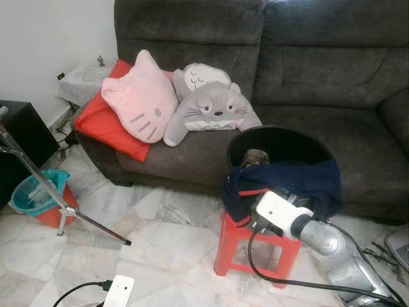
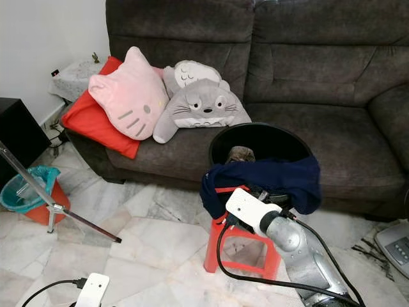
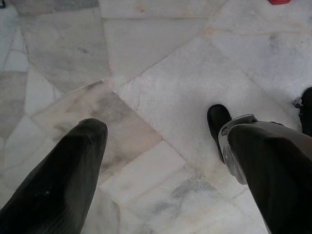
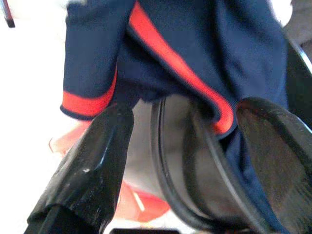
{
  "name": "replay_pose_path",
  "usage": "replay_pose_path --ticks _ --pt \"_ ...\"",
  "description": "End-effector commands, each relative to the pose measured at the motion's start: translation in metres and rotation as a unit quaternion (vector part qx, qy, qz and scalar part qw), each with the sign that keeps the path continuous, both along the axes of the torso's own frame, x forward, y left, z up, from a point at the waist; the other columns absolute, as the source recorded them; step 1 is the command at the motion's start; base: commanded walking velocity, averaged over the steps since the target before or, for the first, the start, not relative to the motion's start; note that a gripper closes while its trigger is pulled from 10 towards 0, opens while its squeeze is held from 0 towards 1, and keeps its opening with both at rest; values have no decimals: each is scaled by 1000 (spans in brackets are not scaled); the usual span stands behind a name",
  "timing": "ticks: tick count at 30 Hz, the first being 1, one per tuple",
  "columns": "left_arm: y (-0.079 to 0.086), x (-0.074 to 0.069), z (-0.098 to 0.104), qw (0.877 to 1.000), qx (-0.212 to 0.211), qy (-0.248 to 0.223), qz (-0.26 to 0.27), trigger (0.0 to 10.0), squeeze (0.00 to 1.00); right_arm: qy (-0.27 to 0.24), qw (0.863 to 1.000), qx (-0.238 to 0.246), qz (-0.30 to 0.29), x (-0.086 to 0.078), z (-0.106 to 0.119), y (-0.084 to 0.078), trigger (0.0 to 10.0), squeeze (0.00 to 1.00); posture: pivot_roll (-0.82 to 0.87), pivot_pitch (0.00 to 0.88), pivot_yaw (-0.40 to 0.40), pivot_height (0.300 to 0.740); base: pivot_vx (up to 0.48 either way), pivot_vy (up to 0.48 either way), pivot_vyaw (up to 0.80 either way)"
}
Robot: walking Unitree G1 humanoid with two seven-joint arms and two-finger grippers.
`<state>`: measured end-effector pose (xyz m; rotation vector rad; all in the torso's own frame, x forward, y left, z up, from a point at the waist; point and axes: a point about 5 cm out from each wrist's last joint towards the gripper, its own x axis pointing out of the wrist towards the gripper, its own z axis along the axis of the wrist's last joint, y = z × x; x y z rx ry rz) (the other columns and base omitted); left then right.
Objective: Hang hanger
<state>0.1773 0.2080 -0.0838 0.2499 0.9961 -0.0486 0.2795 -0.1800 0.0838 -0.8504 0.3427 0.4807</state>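
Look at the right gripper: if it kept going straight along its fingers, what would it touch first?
Most likely the navy garment with red trim draped over the black bucket's rim. The open right gripper points straight at it, fingers straddling the rim; depth is uncertain.

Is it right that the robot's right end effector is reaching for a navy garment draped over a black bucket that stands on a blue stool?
Not quite: the stool is red, as the left eye view shows. The rest holds: the right end effector, fingers apart, is at the navy garment draped over the black bucket.
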Motion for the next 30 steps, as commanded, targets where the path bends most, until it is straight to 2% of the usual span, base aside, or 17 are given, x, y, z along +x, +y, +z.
replay_pose_path --ticks 1,30 --pt "2 -2 -1 1000 5 4 -1 10000 0 -3 1000 -4 0 2 -1 3 10000 0 -50 0 49 740 0 0 0" --pt "1 -2 -1 1000 7 3 0 10000 0 -63 997 -21 -40 21 0 -3 10000 0 -46 0 52 740 0 0 0"
